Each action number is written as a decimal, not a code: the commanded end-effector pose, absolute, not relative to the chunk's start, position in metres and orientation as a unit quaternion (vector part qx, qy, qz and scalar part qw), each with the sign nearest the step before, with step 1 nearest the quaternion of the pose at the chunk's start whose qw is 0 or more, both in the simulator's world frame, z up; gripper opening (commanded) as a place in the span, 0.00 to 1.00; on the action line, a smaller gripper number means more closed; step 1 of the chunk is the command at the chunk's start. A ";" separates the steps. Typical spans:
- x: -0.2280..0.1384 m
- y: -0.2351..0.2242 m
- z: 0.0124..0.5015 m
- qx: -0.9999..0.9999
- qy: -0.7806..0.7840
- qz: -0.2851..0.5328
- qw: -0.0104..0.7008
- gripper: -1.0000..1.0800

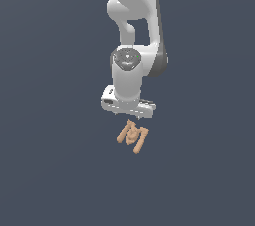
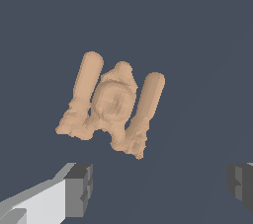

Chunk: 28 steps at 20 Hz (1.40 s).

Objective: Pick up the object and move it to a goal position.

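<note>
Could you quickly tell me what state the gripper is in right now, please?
White gripper: open, holding nothing; the small tan-orange lumpy object lies beyond its fingers.

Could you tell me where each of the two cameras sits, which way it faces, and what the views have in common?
Exterior view: off the arm, looking at the white arm coming down from the top of the frame, its gripper over the tan-orange object on the dark surface.
Wrist view: mounted on the wrist, looking past the gripper at the object; only the two fingertips show, set wide apart.
Shared: the object, the gripper and the dark surface.
</note>
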State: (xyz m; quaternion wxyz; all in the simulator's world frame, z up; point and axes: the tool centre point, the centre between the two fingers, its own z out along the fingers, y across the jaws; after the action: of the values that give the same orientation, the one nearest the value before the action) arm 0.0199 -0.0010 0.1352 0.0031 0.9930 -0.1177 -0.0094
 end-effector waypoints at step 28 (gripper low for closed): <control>0.065 0.025 0.069 0.963 -0.269 0.000 0.000 0.96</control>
State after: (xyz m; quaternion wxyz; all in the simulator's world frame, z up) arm 0.0656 0.0255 0.0751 -0.0002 0.9631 -0.2690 0.0003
